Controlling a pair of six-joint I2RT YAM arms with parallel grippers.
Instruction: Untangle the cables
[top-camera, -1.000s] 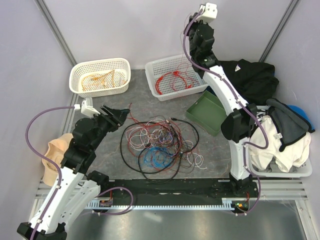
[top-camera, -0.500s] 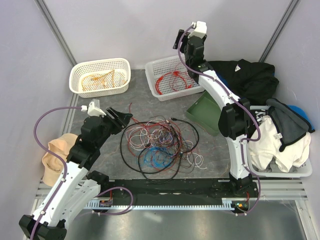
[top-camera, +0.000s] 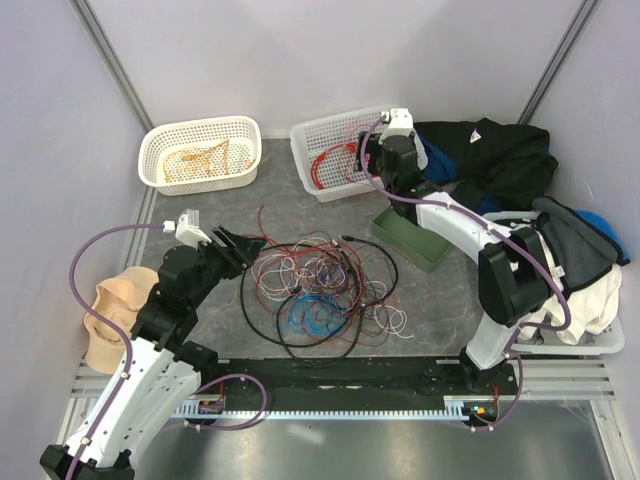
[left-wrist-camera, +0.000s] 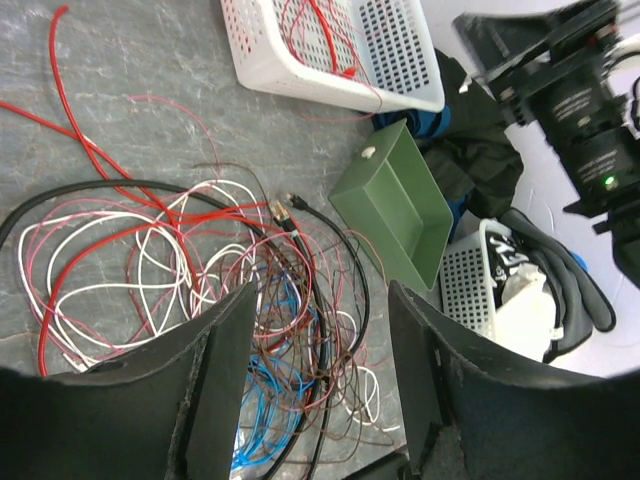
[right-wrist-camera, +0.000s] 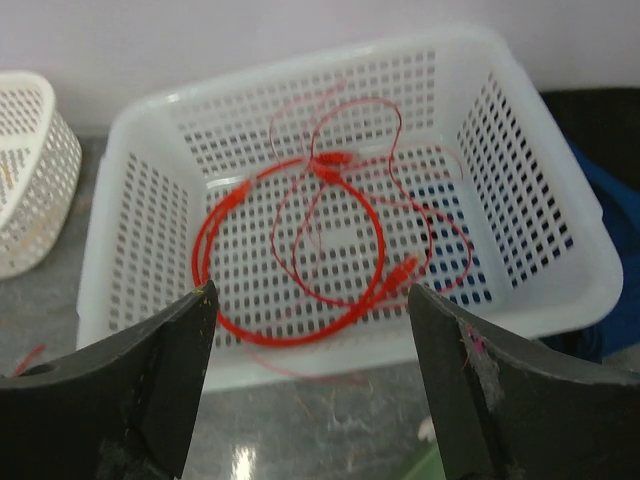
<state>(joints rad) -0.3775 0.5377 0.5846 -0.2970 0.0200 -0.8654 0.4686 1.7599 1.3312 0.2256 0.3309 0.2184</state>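
Mostly coiled, the cables (top-camera: 315, 290) trail a red strand (top-camera: 264, 222) toward the cream basket (top-camera: 205, 127).

White links (top-camera: 455, 218), black joints (top-camera: 510, 280), looping purple hoses (top-camera: 76, 272), matte black pincer fingers (right-wrist-camera: 130, 390)

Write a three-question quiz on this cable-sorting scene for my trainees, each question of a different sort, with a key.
1. True or false: the white basket in front of the right claw holds red cables.
2. What colour is the open box beside the cable tangle? A green, B blue, C yellow.
3. Fill in: the fingers of the left claw and those of the right claw stand ___.

Key: 1 true; 2 A; 3 open.
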